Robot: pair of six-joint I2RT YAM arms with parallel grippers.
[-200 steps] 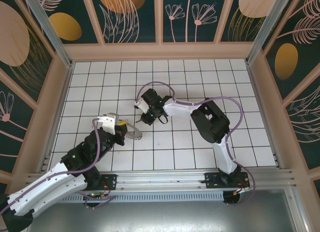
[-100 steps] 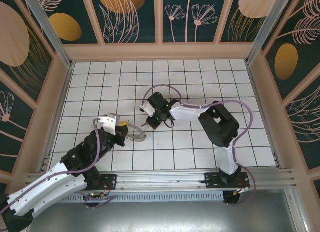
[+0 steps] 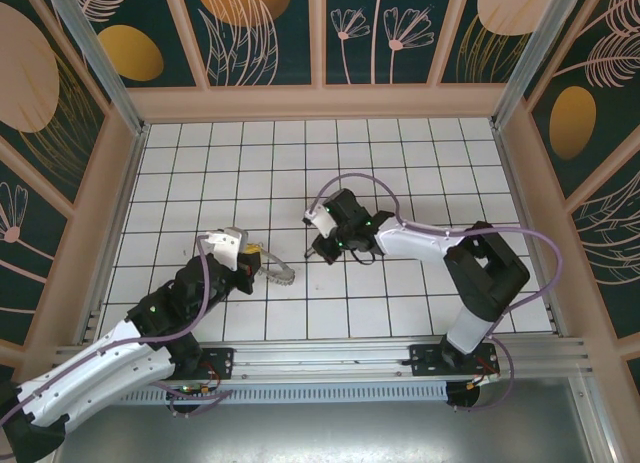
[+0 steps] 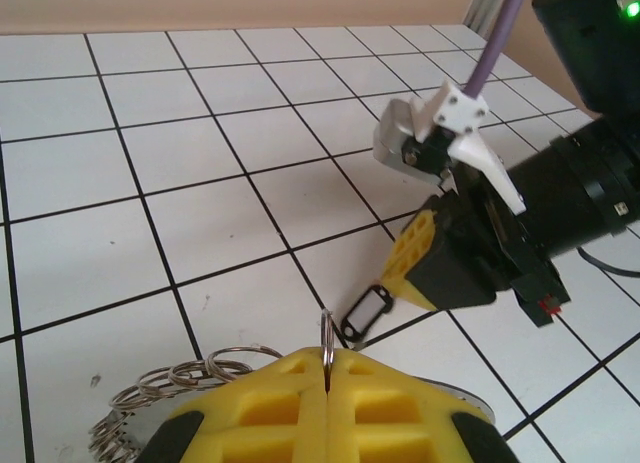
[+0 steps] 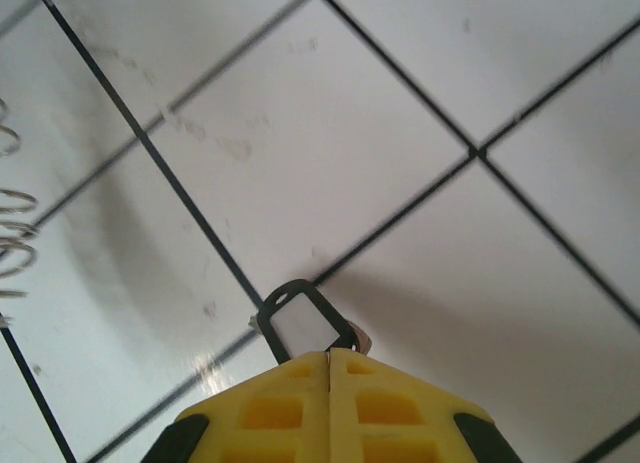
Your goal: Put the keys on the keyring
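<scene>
Since both grippers are clamped tight, any slip from here costs the whole alignment.

Left gripper (image 4: pixel 328 361): yellow pads fully together. They pinch one of the keyring's small split rings edge-on, so it stands upright above the fingertips. A fringe of small split rings (image 4: pixel 160 388) trails down to the left.

Right gripper (image 5: pixel 330 361): closed on the key (image 5: pixel 303 323). The black rectangular head with its open eye sticks out past the fingertips. The blade is hidden between the pads.

Top view: the key sits just right of the keyring, not touching it. The key is low, the keyring higher, over the white tiles near the middle of the desk.

Risks, as judged:
- The pinch on the key is short and near one end. Contact with the held ring could pivot it in the pads or pop it out.
- The ring is thin wire held at a single spot. A sideways push would swing it away instead of threading it.
- The fringe rings may snag the head before the eye meets the held ring.
- The grippers are close, so further approach could knock pad against pad.
- Cannot tell whether the held ring has an open gap facing the key.
</scene>
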